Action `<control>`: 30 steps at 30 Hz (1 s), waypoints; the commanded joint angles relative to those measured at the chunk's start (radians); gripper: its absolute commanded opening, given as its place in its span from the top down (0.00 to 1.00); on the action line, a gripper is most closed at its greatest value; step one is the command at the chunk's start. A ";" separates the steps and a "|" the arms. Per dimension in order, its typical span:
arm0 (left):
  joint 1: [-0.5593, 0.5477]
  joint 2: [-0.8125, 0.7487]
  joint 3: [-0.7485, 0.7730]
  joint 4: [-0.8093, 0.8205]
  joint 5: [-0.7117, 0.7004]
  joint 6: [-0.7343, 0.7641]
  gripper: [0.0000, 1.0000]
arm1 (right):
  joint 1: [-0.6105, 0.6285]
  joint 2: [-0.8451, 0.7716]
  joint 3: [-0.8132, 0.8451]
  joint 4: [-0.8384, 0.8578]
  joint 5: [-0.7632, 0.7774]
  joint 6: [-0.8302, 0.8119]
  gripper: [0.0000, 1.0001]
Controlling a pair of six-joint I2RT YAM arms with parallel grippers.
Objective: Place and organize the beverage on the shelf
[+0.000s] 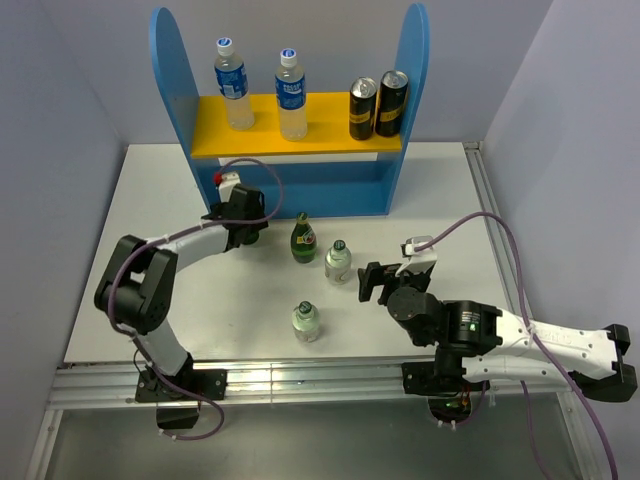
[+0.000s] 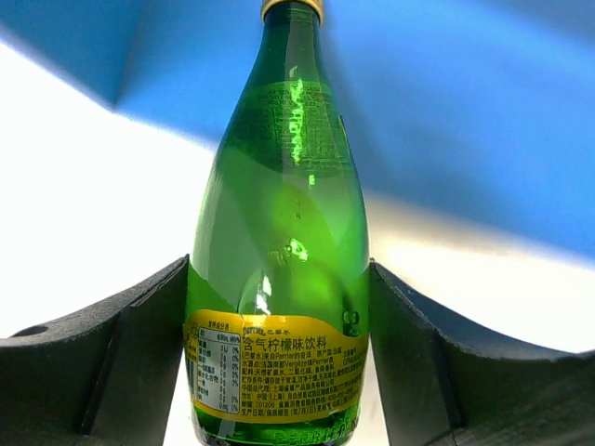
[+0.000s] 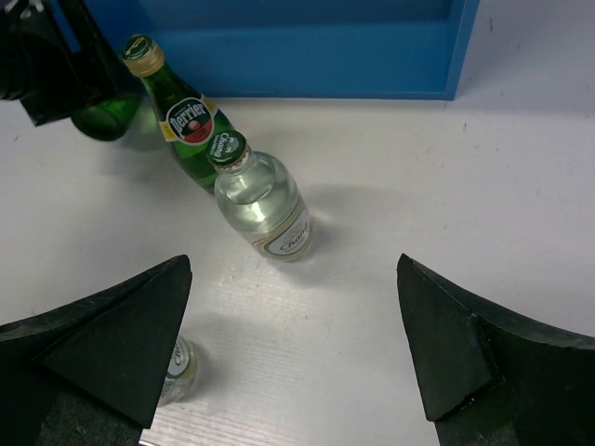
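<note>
One green bottle (image 2: 279,214) stands upright between the fingers of the left gripper (image 2: 279,271), pinched on both sides, just in front of the shelf (image 1: 300,195) base. The left arm bends at the elbow and reaches toward the shelf. The right gripper (image 3: 293,279) is spread wide and empty, facing a second green bottle (image 3: 186,125) and a short clear bottle (image 3: 265,209). The right arm lies low and folded.

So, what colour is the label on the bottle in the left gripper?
Yellow, on the green bottle; best in left wrist view.
</note>
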 commanded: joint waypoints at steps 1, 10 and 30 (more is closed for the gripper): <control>-0.068 -0.138 -0.056 -0.030 -0.042 -0.033 1.00 | 0.007 -0.027 0.005 -0.014 0.020 0.036 0.02; -0.211 -0.261 -0.228 -0.114 -0.090 -0.127 1.00 | 0.007 -0.050 0.004 -0.047 0.026 0.072 0.03; -0.290 -0.118 -0.150 -0.359 0.024 -0.092 0.45 | 0.007 -0.104 -0.019 -0.070 0.028 0.098 0.03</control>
